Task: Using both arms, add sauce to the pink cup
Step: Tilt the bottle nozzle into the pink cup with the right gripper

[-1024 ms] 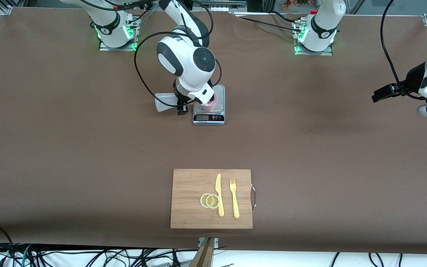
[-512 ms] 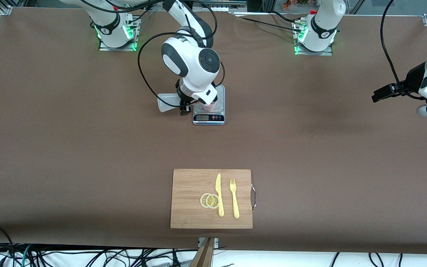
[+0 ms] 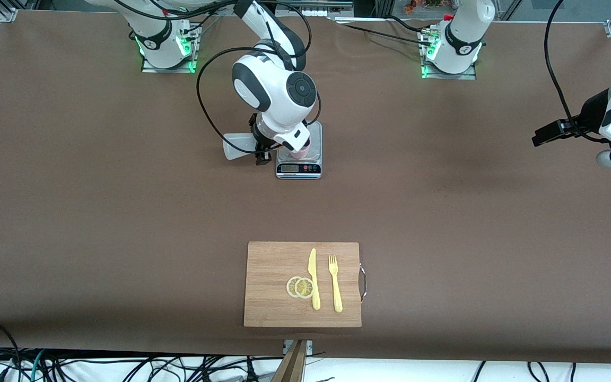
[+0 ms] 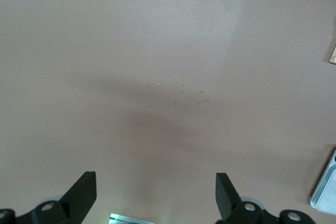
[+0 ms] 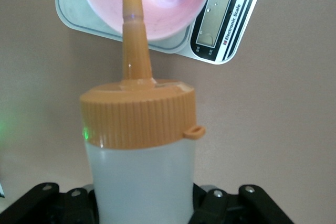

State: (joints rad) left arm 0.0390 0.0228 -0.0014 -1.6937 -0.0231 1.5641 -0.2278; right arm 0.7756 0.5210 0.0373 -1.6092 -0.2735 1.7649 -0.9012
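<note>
Pink cup [image 5: 152,3] sitting on the scale [image 3: 299,168]; right gripper [image 3: 261,150] fingers clamping the sauce [image 5: 140,145], nozzle over its rim; left gripper [image 4: 156,198] waiting over bare worktop [image 3: 443,212], fingers wide.

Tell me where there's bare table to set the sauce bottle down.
Bare: the wide brown stretch between the scale and the cutting board, and both table ends. Crowded: around the scale, where the right gripper holds the sauce bottle over the pink cup.

Cup [image 3: 301,151] on scale [image 3: 299,159]; bottle [image 3: 237,146] beside scale, toward right arm's end; cutting board [image 3: 273,286] nearer camera.
</note>
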